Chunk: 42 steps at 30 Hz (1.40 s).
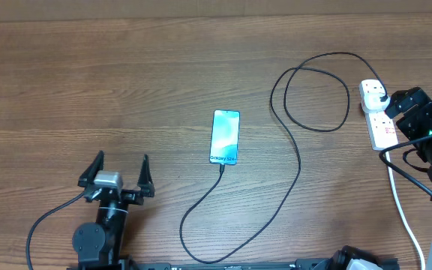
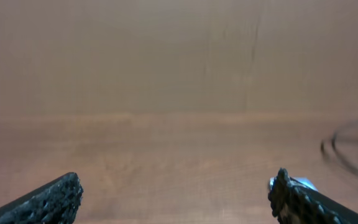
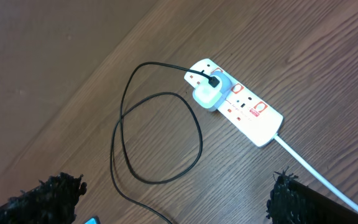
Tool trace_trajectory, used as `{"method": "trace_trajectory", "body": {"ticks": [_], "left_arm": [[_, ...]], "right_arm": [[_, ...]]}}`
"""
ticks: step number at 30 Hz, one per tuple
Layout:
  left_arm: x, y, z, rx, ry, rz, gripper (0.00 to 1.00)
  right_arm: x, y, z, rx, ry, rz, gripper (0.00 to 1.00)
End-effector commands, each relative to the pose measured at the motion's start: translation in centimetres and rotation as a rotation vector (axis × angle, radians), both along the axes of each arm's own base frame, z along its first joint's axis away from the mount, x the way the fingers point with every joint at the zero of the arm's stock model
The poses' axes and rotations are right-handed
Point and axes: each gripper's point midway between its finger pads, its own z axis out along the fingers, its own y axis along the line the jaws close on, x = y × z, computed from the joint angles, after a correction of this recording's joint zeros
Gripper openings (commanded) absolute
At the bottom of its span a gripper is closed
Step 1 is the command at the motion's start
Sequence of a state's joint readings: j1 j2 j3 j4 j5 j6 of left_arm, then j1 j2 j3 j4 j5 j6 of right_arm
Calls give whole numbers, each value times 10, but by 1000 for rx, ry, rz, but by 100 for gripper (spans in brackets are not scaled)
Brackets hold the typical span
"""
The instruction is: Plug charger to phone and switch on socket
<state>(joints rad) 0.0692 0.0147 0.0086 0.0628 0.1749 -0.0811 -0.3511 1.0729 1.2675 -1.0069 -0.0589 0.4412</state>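
- Where the left gripper [image 1: 122,159] hovers over the table [image 1: 126,67], we see its fingers [image 2: 48,202] spread wide apart, with only wood between them.
- Ahead and to the right of those fingers, well apart from them, lies the phone [image 1: 225,137]. It is flat and screen up, with its lettered end turned toward the robot.
- We see the cable [image 1: 299,169] meet that lettered end; whether the tip sits fully in, we cannot tell.
- From there the cable curves back past the right of the left fingers. It then swings away and makes a loop ahead of the right gripper [image 3: 173,199].
- The right gripper's fingers [image 3: 294,202] stand wide apart too and clamp nothing.
- Ahead of the right fingers, not touching them, lies the strip [image 3: 244,112], flat on the wood.
- At the strip's end farthest from those fingers sits the plug [image 3: 205,94], pushed into an outlet, with the cable running out of it.
- The cord [image 3: 309,163] leaves the strip's near end and passes close by the finger on the right of the wrist view.
- The switches bear red marks; how they are set we cannot tell.
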Motion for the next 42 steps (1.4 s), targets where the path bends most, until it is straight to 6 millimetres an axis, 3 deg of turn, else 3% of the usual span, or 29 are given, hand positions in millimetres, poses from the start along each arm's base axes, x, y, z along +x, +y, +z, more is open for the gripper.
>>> {"method": "trace_trajectory", "body": {"ticks": [1,7,12,17,42], "left_arm": [[-1,-5,-30,93,104,-36,100],[-1,-1,-29,80,104,-12,100],[-1,44,-27,-216,100,252,100],[-1,32,-34,-129,135,186,100],[-1,33,-34,-118,133,190,100]], "right_arm": [[1,-1,2,-9,-7,-8,100],[1,-1,2,-9,-7,-8,100],[1,-1,2,-9,-7,-8,100],[1,-1,2,-9,-7,-8,100],[1,-1,2,-9,-7,-8,100]]}}
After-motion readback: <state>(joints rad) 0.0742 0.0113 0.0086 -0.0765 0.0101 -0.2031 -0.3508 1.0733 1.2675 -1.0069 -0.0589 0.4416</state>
